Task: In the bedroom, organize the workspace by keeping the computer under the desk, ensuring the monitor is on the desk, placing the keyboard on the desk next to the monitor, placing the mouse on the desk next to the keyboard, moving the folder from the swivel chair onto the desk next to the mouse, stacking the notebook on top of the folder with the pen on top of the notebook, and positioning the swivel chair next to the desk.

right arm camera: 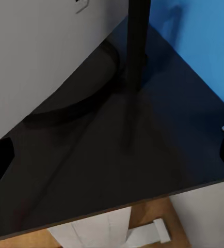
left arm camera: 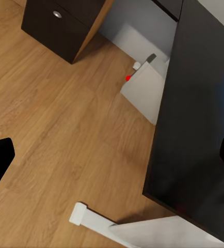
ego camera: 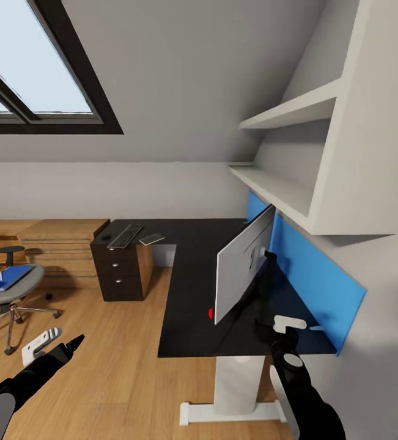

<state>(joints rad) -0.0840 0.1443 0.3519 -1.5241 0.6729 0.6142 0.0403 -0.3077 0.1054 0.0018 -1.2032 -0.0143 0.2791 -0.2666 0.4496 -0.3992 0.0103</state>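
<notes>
The monitor (ego camera: 243, 269) stands on the black desk (ego camera: 189, 287), its white back (right arm camera: 40, 51) turned toward me and its black stand arm (right arm camera: 136, 41) behind it. My right gripper (ego camera: 278, 324) hovers open just behind the monitor, over the desk's near corner. On the desk's far wing lies the keyboard (ego camera: 125, 235). The grey swivel chair (ego camera: 0, 287) stands apart at the left with the blue folder (ego camera: 6, 278) on its seat. My left gripper (ego camera: 56, 343) hangs open over the floor. Under the desk stands the computer (left arm camera: 143, 90).
A small flat pale thing (ego camera: 151, 239) lies beside the keyboard. Black drawers (ego camera: 118, 272) carry the far wing; a white leg (ego camera: 238, 385) with a floor foot (left arm camera: 91, 219) holds the near end. A blue wall panel (ego camera: 312, 269) and white shelves (ego camera: 284, 183) crowd the right.
</notes>
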